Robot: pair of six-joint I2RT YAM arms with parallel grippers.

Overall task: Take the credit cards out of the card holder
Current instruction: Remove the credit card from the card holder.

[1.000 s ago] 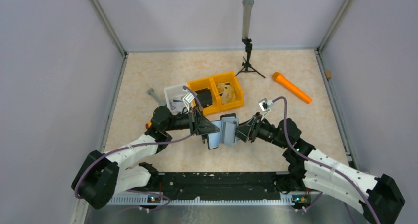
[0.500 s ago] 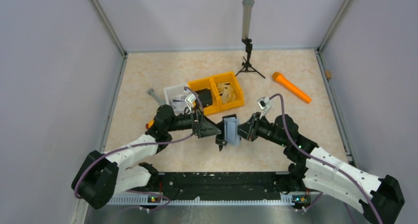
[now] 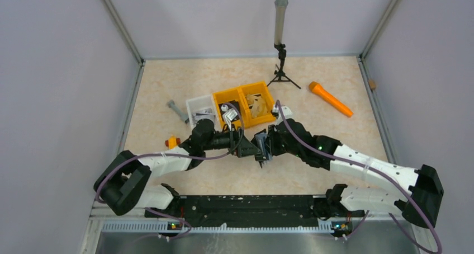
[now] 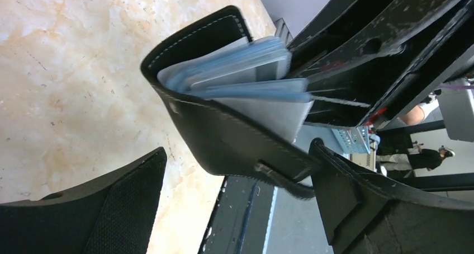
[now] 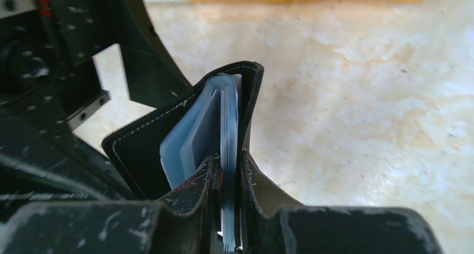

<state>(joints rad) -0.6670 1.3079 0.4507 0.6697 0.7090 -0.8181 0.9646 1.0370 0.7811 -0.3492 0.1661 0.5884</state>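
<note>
**A:** What has just changed?

**B:** The left gripper has let go. Its jaws now stand wide on either side of the small black folding leather card holder, pinching nothing. A second ago both arms held it spread flat.

**A:** And the right?

**B:** The right gripper has narrowed onto the holder's edge and carries it alone. The holder is half folded, just on the arms' side of the yellow two-compartment plastic bin, lower than before.

**A:** The credit cards?

**B:** None are out. Pale blue-grey leaves show in the fold; card or lining, I cannot tell. I judge the left is freed to pinch one.
</note>
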